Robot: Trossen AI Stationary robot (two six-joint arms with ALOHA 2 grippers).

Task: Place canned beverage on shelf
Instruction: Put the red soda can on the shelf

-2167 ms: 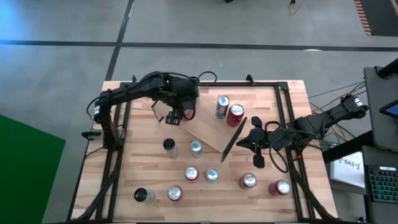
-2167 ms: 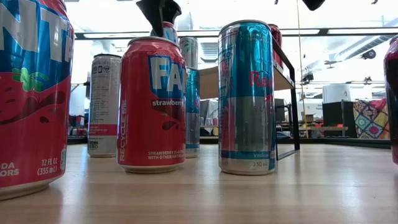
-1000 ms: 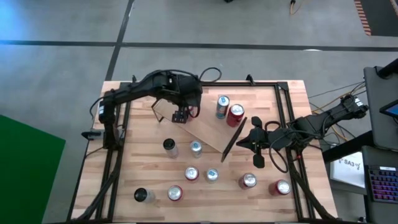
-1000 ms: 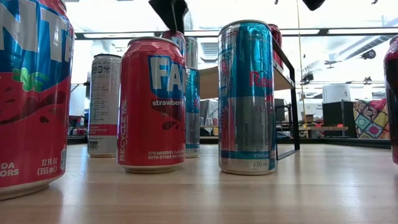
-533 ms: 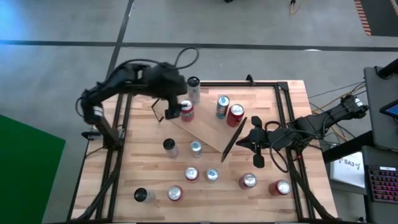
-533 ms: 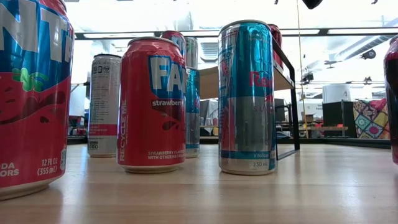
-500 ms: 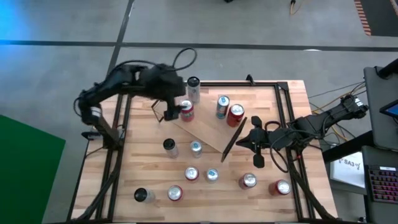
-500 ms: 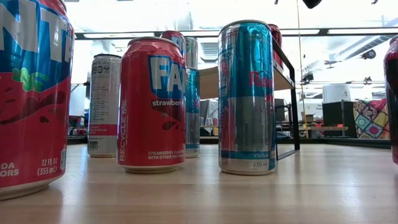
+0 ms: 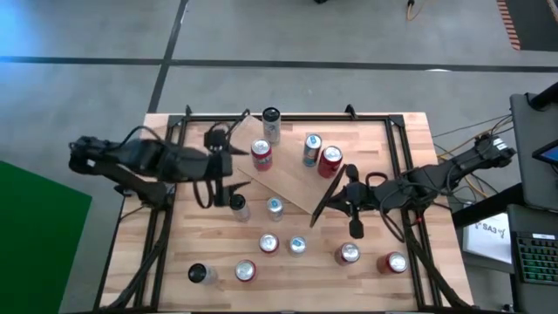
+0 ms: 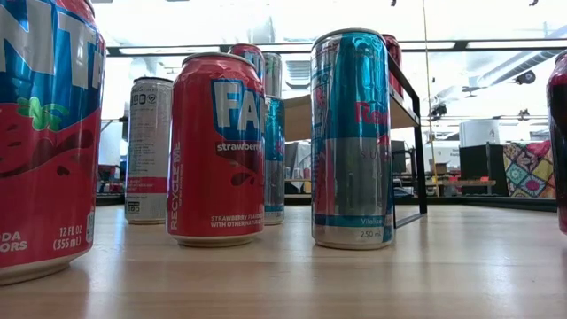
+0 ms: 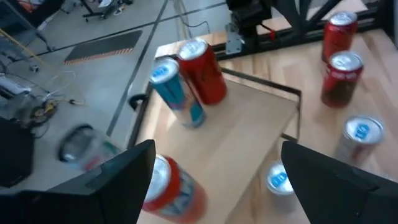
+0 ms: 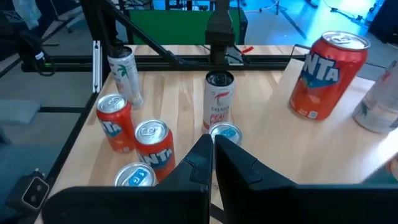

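**Four cans up on the shelf, left arm clear and empty**

The shelf [image 9: 292,179] lies at an angle in the middle of the worktop [image 9: 397,166], and four cans stand on it: a red can [image 9: 261,154] at its near-left corner, a silver can behind it, a blue can [image 9: 311,148] and another red can [image 9: 330,159] side by side toward the far end. The left gripper [image 9: 212,167] hangs over the worktop's left part, apart from the shelf, its jaws spread wide with nothing between them. Judging by that, one placement is done and the arm is between cans.

The right gripper [image 9: 352,208] sits just off the shelf's right end, jaws pressed together, holding nothing; it appears to be waiting.

Several cans remain on the worktop in front of the shelf. Nearest the left gripper is a dark-topped can [image 9: 237,206], with a silver-topped can [image 9: 275,208] just beyond it. The next move probably calls for lowering the spread jaws around one of these, upright, without knocking its neighbours, then lifting it high enough to clear the plank's edge and setting it in the bare stretch between the cans already there.
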